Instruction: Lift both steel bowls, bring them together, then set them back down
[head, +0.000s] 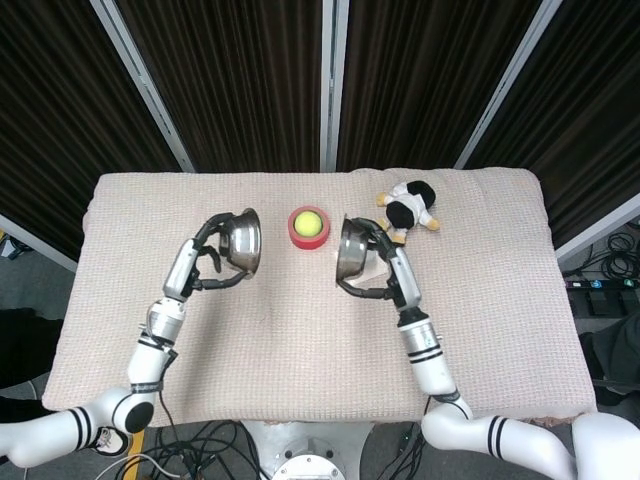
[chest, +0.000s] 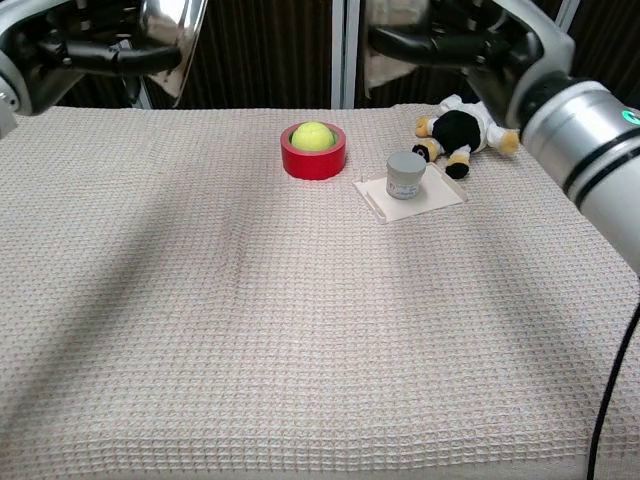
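No legible writing on steel bowls (head: 241, 240)

Both arms are white and glossy, with round segments and black bands near the joints. The forearms become thinner toward the wrists, where silver metal rings with dark stripes sit. The left hand (head: 205, 262) and the right hand (head: 385, 277) have black fingers and grey-silver backs. On the right forearm a small green light is visible. A black cable hangs beside the right arm, and more cables lie tangled at the base.
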